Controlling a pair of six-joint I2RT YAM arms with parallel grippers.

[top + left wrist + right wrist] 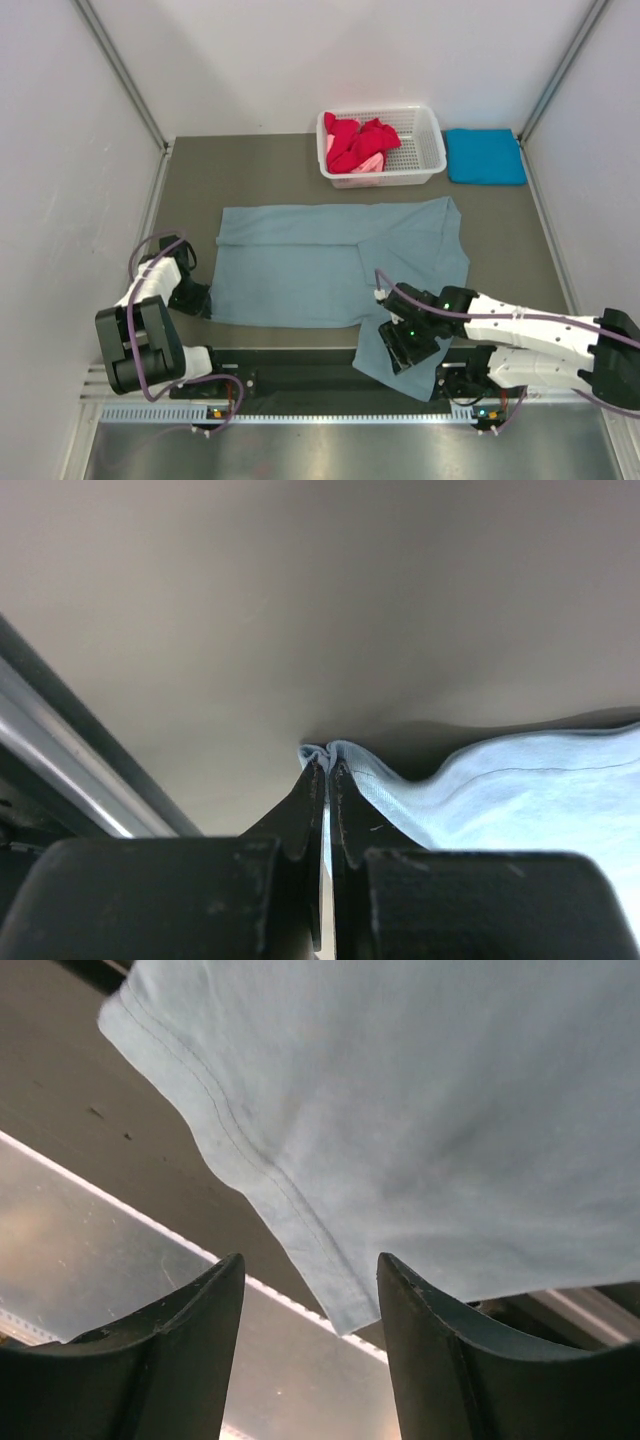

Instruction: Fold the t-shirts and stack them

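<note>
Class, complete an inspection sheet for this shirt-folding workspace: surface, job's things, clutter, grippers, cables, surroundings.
Surface: dark matte table.
Job's things: grey shirt spread flat at centre; turquoise shirt folded, far right; red shirt and pink shirt bunched in the basket.
Clutter: white basket, far centre.
Grippers: left jaws shut on the grey shirt's near-left corner; right jaws open at its near sleeve.
Cables: purple cables along both arms.
Surroundings: white walls; metal rail along the near edge.

The left hand pinches the grey-blue t-shirt's corner on the table.
</note>
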